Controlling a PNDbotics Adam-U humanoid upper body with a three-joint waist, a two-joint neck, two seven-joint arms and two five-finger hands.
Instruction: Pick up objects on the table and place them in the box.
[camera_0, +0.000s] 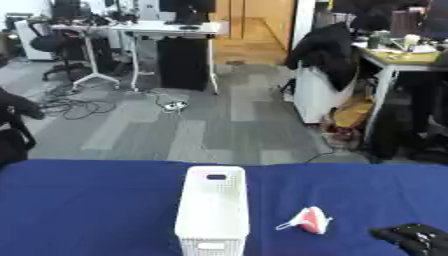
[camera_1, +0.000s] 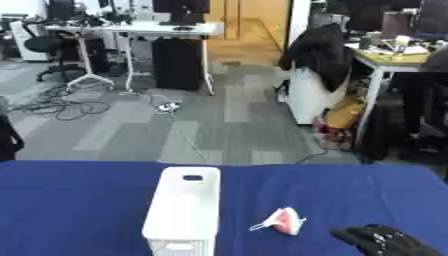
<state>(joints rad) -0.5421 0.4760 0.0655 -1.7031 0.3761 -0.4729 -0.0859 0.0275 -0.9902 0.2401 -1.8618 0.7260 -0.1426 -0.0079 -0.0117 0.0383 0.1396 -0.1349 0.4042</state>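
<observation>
The white box (camera_0: 213, 210) stands on the blue table (camera_0: 87, 205), near the table's middle. Its long axis runs from the near edge toward the far edge, and a slot handle shows in its far end wall.

A small pink-and-white object (camera_0: 309, 220) lies on the table just to the right of the box, apart from it. Its white tip points left, toward the box.

The right hand (camera_1: 385, 239) moves above the table at the lower right corner, near the object but not touching it. Whether its fingers are curled cannot be told. The left hand is out of view.
</observation>
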